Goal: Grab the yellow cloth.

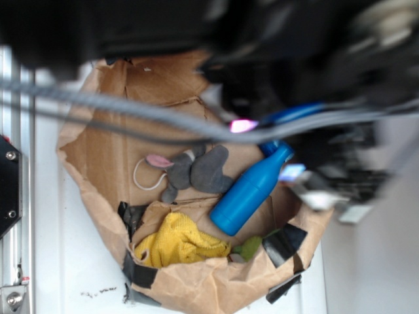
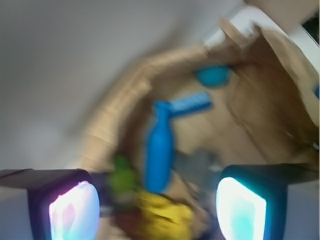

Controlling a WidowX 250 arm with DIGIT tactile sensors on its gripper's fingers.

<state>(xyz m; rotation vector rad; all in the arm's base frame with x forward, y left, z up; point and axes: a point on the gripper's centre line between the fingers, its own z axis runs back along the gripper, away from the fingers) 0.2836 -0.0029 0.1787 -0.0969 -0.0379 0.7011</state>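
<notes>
white table (image 1: 59,261) | brown paper bag (image 1: 105,157) on it

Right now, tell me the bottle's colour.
The bottle is solid bright blue, clearest in the exterior view.

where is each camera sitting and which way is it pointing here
Exterior: sits above, looking down into the torn paper bag holding the yellow cloth, blue bottle and grey plush mouse; the blurred dark arm and its cables cross the top.
Wrist: rides on the gripper, looking forward and down into the bag through motion blur; the two lit fingertips frame the bottom, jaws wide apart.
Shared: both show the yellow cloth, blue bottle, a small green item and the bag.
</notes>
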